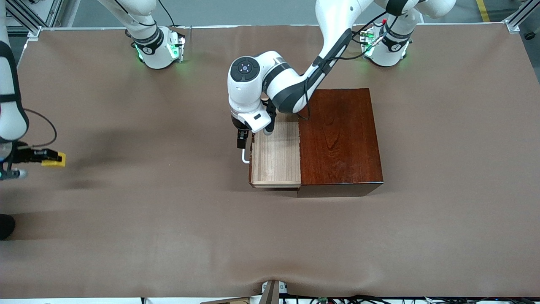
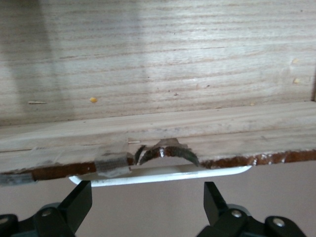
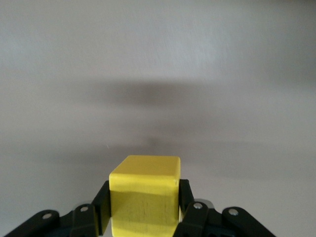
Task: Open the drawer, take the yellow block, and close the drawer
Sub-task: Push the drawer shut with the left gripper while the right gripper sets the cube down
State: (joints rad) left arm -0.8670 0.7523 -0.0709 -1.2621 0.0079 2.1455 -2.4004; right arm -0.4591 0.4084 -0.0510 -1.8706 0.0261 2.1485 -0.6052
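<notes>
Nearest the camera, my drawer sits open and empty. Left gripper fingers spread around its handle, ready to close it. Right gripper pinches the block above the surface, at the right arm's end.

Left gripper hides part of the drawer's white handle.

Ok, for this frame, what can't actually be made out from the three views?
- Front view: the part of the pale-wood drawer tray toward the robots' bases is covered by the left arm.
- Front view: the right gripper sits at the picture's edge, its arm cut off.
- Right wrist view: whether the small yellow block touches the brown table.
- Left wrist view: the drawer's front edge hides part of the white bar handle.
</notes>
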